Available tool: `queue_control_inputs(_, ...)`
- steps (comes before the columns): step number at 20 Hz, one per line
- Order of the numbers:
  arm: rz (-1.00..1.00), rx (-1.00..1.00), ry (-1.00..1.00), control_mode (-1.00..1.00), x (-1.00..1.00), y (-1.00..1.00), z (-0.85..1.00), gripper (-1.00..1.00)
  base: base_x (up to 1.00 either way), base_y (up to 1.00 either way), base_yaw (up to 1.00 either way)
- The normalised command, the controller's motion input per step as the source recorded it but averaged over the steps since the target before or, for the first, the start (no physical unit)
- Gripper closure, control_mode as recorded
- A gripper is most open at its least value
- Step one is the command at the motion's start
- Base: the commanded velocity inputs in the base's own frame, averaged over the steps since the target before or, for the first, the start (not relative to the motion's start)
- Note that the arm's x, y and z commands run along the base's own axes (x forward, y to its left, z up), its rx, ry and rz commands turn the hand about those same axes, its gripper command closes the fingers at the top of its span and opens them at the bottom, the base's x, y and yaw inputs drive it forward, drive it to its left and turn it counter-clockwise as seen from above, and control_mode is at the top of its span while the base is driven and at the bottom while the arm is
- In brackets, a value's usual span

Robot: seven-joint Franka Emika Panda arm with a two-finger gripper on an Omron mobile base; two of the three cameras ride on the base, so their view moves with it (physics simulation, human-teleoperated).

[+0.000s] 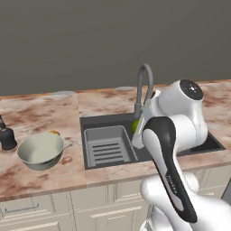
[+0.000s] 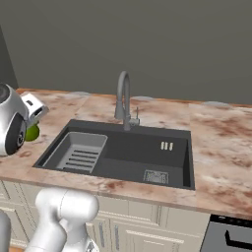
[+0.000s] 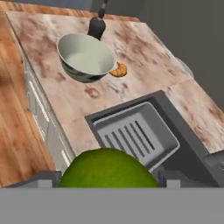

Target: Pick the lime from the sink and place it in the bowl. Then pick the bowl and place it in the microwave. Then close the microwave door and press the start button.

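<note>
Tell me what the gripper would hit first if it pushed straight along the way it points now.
Judging from the hand view, the gripper, holding the small round yellow-green lime, aims down at the ribbed grey drain tray in the dark sink. Depth is unclear, but the tray would probably come first.

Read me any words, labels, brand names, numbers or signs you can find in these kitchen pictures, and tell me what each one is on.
No text can be read anywhere.
Robot arm: a faint line of marks runs along its dark link, too small and blurred to read.
Bowl, lime, sink, faucet and counter: no lettering or signs on them.
</note>
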Motion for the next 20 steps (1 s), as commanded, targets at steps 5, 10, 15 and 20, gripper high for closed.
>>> queue_control_inputs(5,0.23,-0.01,-0.01,-1.00,0.76,1.00,0.00,1.00,0.00,0.00,0.00)
queue_control_inputs(10,0.14,-0.04,0.00,-1.00,0.78,1.00,-0.27,1.00,0.00,0.00,0.00)
queue_control_inputs(15,0.01,-0.07,0.00,-1.00,0.67,1.00,-0.44,1.00,0.00,0.00,0.00)
queue_control_inputs(20,0.00,-0.10,0.03,-1.00,0.31,1.00,-0.29,1.00,0.00,0.00,0.00)
